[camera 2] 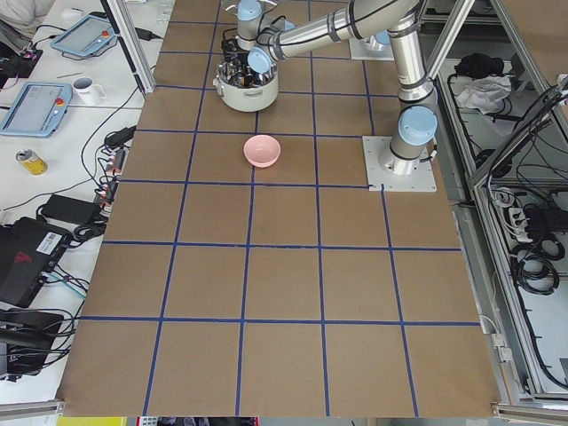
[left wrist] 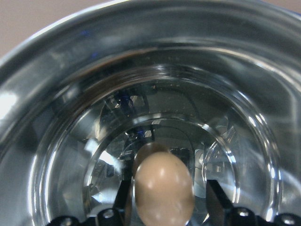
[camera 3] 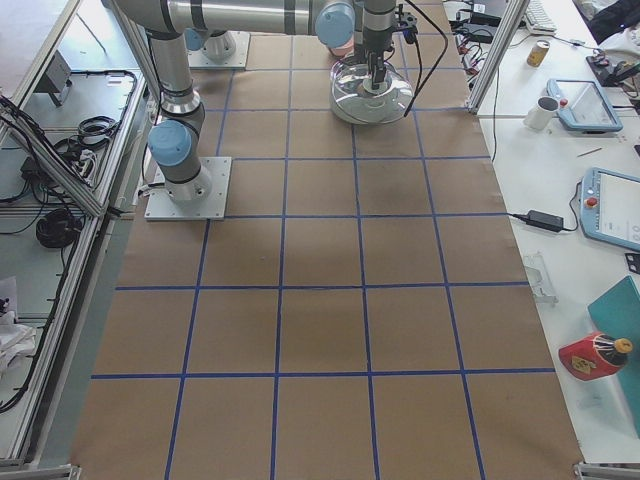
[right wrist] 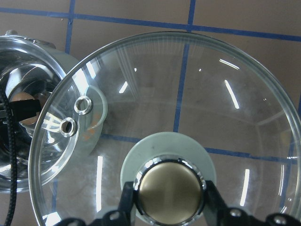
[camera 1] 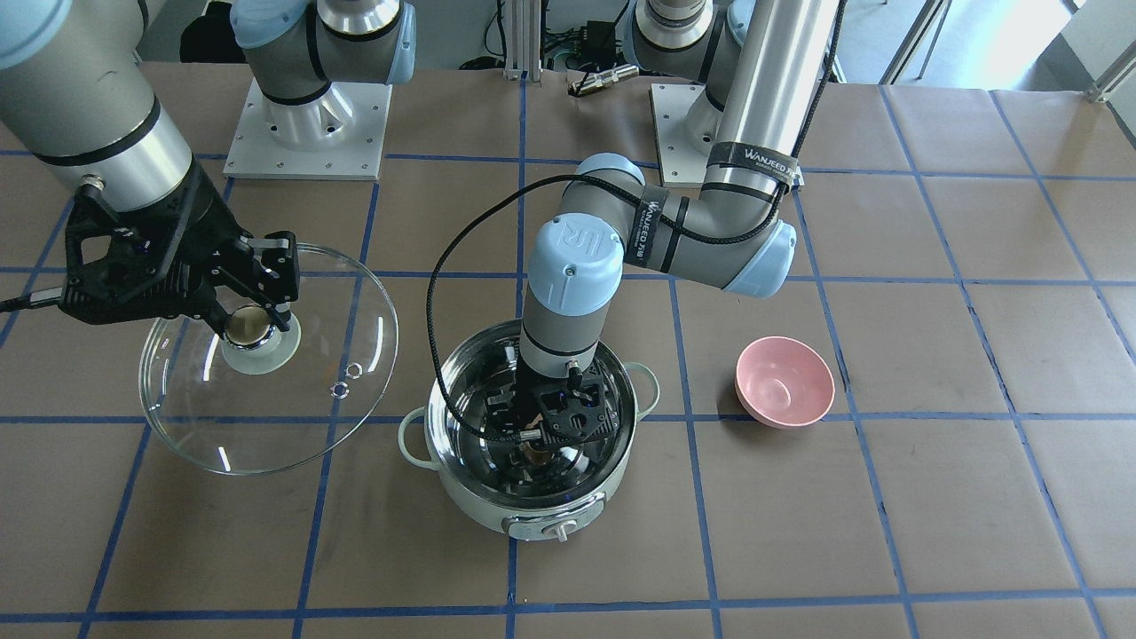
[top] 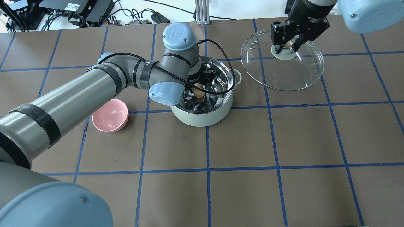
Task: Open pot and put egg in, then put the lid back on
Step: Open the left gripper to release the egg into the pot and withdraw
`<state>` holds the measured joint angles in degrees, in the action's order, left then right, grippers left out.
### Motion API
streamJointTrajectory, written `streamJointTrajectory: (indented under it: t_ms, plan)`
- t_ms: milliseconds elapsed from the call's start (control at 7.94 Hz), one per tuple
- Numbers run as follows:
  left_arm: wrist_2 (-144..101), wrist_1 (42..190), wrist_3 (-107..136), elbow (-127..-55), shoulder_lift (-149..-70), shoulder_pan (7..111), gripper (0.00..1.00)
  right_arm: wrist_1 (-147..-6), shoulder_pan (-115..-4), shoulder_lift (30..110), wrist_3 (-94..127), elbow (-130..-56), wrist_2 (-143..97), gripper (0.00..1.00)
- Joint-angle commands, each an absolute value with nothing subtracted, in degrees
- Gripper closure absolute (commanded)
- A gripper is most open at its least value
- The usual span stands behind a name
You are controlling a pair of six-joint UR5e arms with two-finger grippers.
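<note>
The mint-green pot stands open mid-table; it also shows in the overhead view. My left gripper reaches down inside it, opening to let go of the brown egg just above the steel floor. The egg also shows in the overhead view. My right gripper is shut on the beige knob of the glass lid. It holds the lid slightly tilted in the air beside the pot, off to the robot's right.
A pink bowl sits on the table at the pot's other side, the robot's left; it also shows in the overhead view. The left arm's black cable loops over the pot rim. Brown paper with blue tape lines covers the table.
</note>
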<state>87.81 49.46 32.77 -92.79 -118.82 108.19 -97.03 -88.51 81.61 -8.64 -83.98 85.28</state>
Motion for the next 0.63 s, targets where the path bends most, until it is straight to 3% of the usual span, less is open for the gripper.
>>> streamJointTrajectory:
  t_ms: [0,504]
  plan:
    - [87.1,48.4,33.4,-92.8,-118.8,108.3,0.0,-97.1,-88.5,81.6,-8.7,-84.2,85.9,1.0]
    - [87.4,51.3,27.8,-92.2,-112.3,107.9,0.0,-97.3,-88.9,81.6,-7.5,-84.4,85.2,1.0]
